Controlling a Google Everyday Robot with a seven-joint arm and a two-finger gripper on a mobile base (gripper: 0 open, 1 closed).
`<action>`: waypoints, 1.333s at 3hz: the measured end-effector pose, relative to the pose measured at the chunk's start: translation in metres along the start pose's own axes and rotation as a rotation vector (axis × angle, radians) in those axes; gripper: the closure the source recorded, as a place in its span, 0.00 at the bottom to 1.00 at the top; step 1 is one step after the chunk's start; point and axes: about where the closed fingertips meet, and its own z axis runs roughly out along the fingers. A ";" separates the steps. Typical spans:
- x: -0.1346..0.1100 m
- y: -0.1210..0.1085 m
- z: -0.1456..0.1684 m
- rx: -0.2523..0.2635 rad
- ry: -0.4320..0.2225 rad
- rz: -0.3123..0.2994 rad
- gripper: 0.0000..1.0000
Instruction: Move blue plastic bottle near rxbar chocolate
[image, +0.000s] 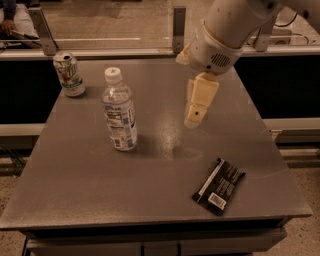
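Gripper (194, 120) hangs tip-down over the middle-right of the table (75, 190), clear of the surface, holding nothing. It is spread wide open. A faint shadow lies on the tabletop just below it.

Nearest: rxbar chocolate (219, 186), flat on the table by the front right corner, turned on a diagonal, white stripe along its left edge, barcode patch at the near end.

Mid-table, left of centre: blue plastic bottle (119, 112), upright, white cap on, label facing the camera (print too small to read). It stands well apart from the bar and to the left of the gripper, not touched by it.

Farther back: green-and-white can (69, 74), upright near the back left corner, apart from the bottle.

White arm (225, 35) comes in from the upper right, above the table's far edge.

Behind the table: metal rail with upright posts (179, 27). Far top left, part of a person (7, 22).
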 end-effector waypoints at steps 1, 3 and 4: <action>-0.050 -0.021 0.017 -0.047 -0.184 -0.084 0.00; -0.085 -0.039 0.021 -0.179 -0.547 -0.079 0.00; -0.089 -0.039 0.022 -0.184 -0.561 -0.079 0.00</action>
